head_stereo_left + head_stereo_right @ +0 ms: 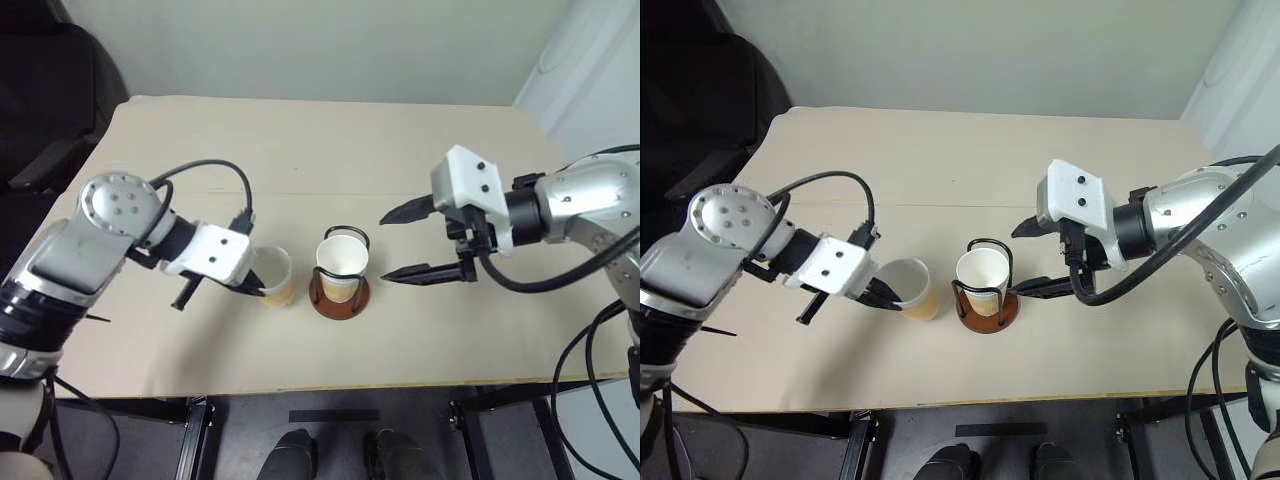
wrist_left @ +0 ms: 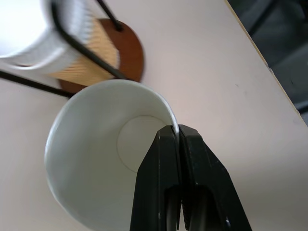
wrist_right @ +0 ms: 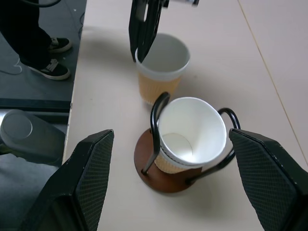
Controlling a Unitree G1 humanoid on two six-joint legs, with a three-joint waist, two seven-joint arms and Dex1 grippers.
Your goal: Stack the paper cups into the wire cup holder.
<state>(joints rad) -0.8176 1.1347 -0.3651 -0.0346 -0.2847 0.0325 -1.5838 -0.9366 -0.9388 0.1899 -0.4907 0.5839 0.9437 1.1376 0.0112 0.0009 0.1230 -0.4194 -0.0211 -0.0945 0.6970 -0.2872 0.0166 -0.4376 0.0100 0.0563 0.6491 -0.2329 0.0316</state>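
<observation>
Two tan, white-lined paper cups [image 1: 274, 276]

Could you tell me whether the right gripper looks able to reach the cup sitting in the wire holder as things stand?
Probably yes: the right gripper is open beside the wire cup holder, nothing between. The left gripper is shut on the other cup, on the holder's far side.

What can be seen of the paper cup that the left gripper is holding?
The paper cup is small and tapered, ribbed tan-orange outside, plain white inside, with a white rolled rim and nothing in it. It is roughly upright, tilted a little, beside the wire cup holder on the holder's left and apart from it. The left gripper is shut on its rim, one finger inside the wall and one outside. Whether its base touches the table is unclear.
</observation>
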